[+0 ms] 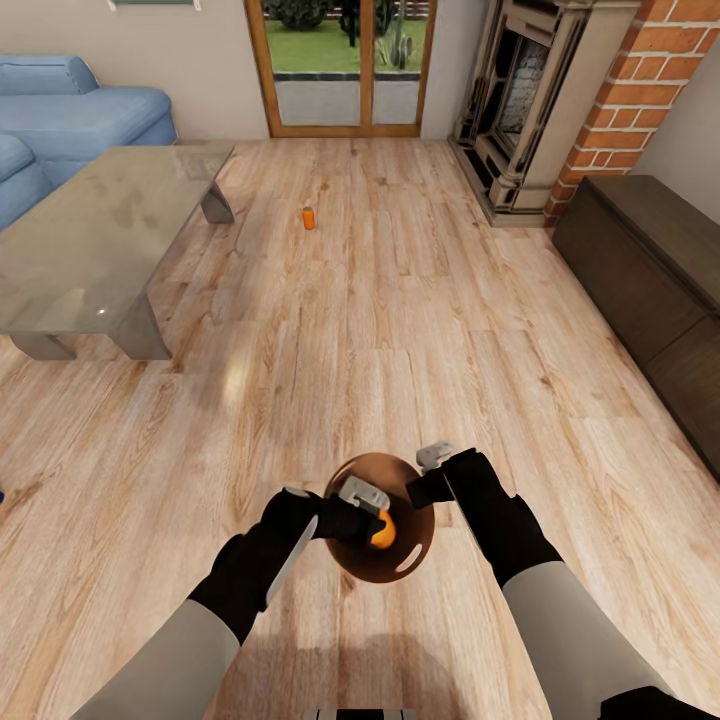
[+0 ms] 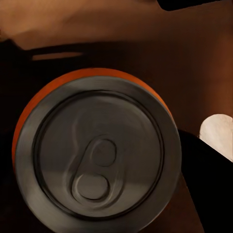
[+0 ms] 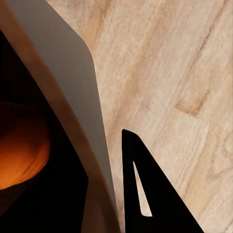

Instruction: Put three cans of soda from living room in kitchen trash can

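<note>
Holding an orange soda can (image 1: 384,530) inside the trash can (image 1: 415,560), left end effector (image 1: 362,510) pinching it, right end effector (image 1: 428,475) gripping the bin's rim, another orange can (image 1: 309,218) standing on the floor far beyond the bin.

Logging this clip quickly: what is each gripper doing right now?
Left gripper: inside the trash can, apparently shut on an orange soda can.
Right gripper: shut on the trash can's rim.
</note>
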Robot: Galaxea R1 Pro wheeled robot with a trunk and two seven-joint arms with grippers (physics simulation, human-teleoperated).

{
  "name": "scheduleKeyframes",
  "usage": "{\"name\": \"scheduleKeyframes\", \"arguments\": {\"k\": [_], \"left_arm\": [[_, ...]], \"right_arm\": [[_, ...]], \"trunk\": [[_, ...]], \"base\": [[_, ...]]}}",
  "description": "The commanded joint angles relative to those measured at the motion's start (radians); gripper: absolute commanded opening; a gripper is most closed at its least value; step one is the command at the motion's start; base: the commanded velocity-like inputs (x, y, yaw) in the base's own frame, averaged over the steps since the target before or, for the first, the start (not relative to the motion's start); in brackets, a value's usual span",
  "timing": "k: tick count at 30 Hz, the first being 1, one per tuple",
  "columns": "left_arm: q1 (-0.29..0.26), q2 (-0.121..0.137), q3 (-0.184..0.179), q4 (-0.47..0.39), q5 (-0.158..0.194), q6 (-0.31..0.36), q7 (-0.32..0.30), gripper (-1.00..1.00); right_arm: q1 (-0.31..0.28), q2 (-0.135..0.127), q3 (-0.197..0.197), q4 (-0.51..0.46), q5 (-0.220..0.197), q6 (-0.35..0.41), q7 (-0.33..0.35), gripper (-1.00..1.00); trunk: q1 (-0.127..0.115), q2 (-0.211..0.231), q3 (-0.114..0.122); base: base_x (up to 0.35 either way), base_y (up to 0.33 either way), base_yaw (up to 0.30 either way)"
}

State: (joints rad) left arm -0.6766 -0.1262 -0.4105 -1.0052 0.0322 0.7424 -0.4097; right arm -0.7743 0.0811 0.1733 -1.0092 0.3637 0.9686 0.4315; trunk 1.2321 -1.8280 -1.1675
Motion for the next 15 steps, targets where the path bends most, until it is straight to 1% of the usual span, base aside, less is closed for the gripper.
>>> {"name": "scheduleKeyframes", "arguments": {"k": [1,2,3,10,15], "left_arm": [[0.0,0.0,-0.005,0.0,-0.011,-0.002,0.005,-1.0],[0.0,0.0,-0.006,0.0,-0.011,-0.002,0.008,-1.0],[0.0,0.0,-0.008,0.0,-0.011,-0.003,0.014,1.0],[0.0,0.001,-0.011,0.0,-0.009,-0.002,0.024,1.0],[0.001,0.007,-0.01,-0.01,-0.003,-0.001,0.015,1.0]], "right_arm": [[0.0,0.0,0.0,0.0,-0.013,0.002,0.001,-1.0],[0.0,0.0,0.0,0.0,-0.013,0.002,0.001,-1.0],[0.0,0.0,0.0,0.0,-0.013,0.002,0.001,-1.0],[0.0,0.0,0.0,0.0,-0.013,0.002,0.001,-1.0],[0.0,0.0,0.0,0.0,-0.014,0.002,0.001,-1.0]], "trunk": [[0.0,0.0,0.0],[0.0,0.0,0.0],[0.0,0.0,0.0],[0.0,0.0,0.0],[0.0,0.0,0.0]], "base": [[0.0,0.0,0.0],[0.0,0.0,0.0],[0.0,0.0,0.0],[0.0,0.0,0.0],[0.0,0.0,0.0]]}}
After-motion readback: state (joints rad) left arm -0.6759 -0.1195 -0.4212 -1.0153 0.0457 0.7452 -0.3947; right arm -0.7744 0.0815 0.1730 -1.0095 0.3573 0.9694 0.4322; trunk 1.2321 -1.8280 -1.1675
